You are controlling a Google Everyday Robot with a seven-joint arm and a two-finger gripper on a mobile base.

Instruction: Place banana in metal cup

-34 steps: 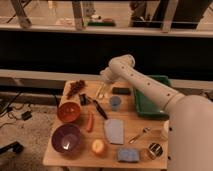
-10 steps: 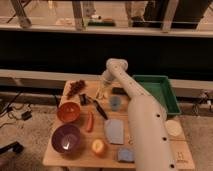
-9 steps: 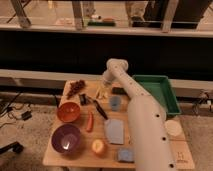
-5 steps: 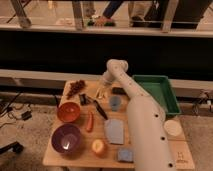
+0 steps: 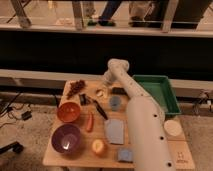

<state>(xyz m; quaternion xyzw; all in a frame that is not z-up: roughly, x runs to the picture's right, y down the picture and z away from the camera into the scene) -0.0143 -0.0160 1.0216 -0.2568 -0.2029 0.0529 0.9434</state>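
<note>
Where the long white arm reaches to the far side of the counter [image 5: 175,150], we see the claw [image 5: 103,88] low down, right over the banana [image 5: 100,93]. We cannot tell if the claw is gripping the banana or is let go. The banana lies near the back of the counter, between the dark grapes [image 5: 76,88] and the green tray [image 5: 159,92], just behind the blue cup [image 5: 115,103]. An orange bowl [image 5: 68,111] and a purple bowl [image 5: 66,138] sit on the left.

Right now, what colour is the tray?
Green tray, camera view; pincer sits by the banana.
</note>
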